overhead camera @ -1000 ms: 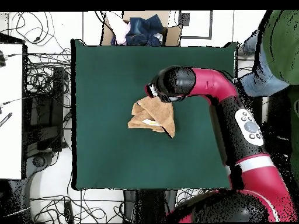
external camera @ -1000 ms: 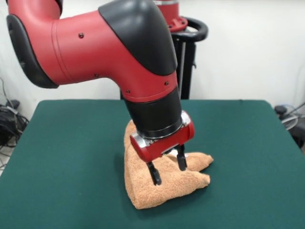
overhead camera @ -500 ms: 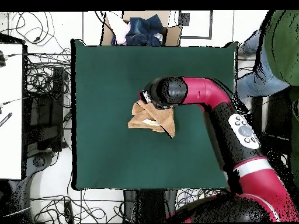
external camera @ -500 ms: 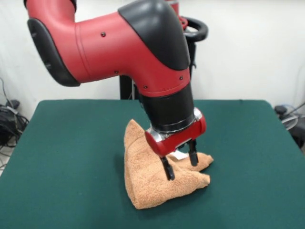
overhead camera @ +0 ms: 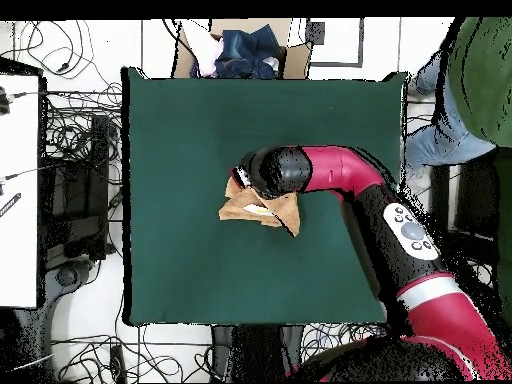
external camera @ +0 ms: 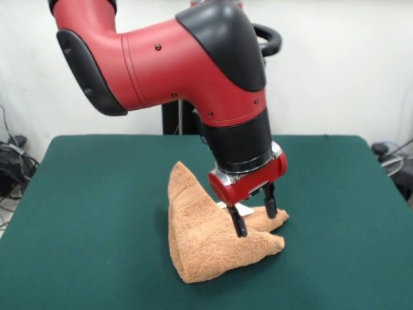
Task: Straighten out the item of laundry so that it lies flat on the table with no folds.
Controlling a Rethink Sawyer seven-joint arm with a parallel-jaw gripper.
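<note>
While the towel (external camera: 210,242) lies bunched and folded on the table (external camera: 84,206), the gripper (external camera: 253,215) hangs above it, fingers spread, empty.

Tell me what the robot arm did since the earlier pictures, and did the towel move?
The open gripper slid sideways over the towel, toward the right in the front view, and took hold of nothing. The towel stayed crumpled in the same spot on the green table.

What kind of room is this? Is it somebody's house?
Probably a robot lab, not a house. A big red robot arm with a claw hangs over a towel on a green table, and tangled cables cover the floor beside it.
</note>
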